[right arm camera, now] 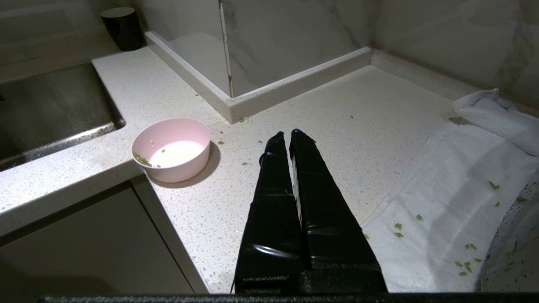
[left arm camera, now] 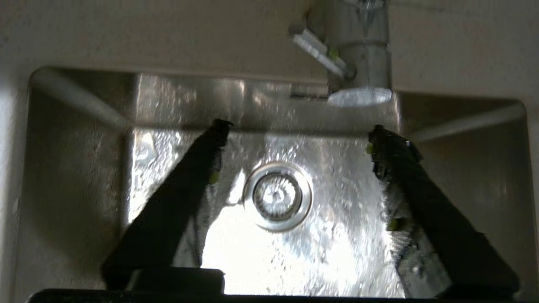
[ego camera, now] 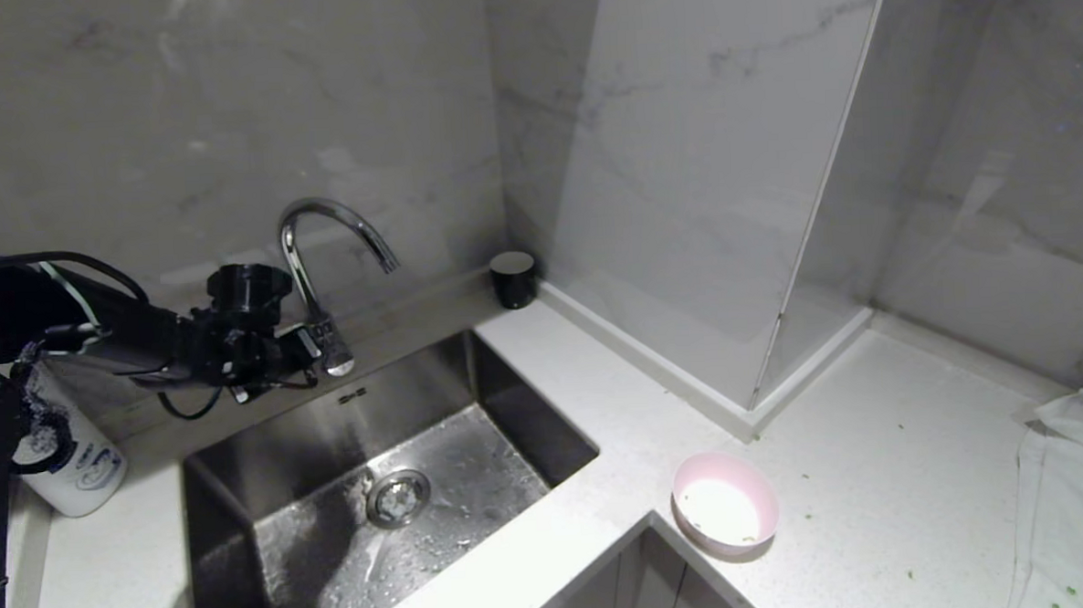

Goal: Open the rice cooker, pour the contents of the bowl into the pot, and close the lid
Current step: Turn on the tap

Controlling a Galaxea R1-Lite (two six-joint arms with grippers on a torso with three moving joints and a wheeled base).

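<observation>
White speckled countertop [ego camera: 603, 447] wraps an inset steel sink [ego camera: 283, 461] with a chrome faucet [ego camera: 320, 259], backed by marble-look wall panels. The bowl [ego camera: 725, 513], small, pale pink with a white inside, stands upright on the counter corner just beside the sink; only a few green bits [right arm camera: 142, 160] cling inside it, others lie scattered on the counter and on a white cloth [right arm camera: 442, 202]. The left gripper [left arm camera: 294, 139] reaches out over the sink above the drain [left arm camera: 278, 196], fingers spread wide and holding nothing. The right gripper [right arm camera: 287, 135] hangs over the counter near the bowl, fingers pressed together, empty.
</observation>
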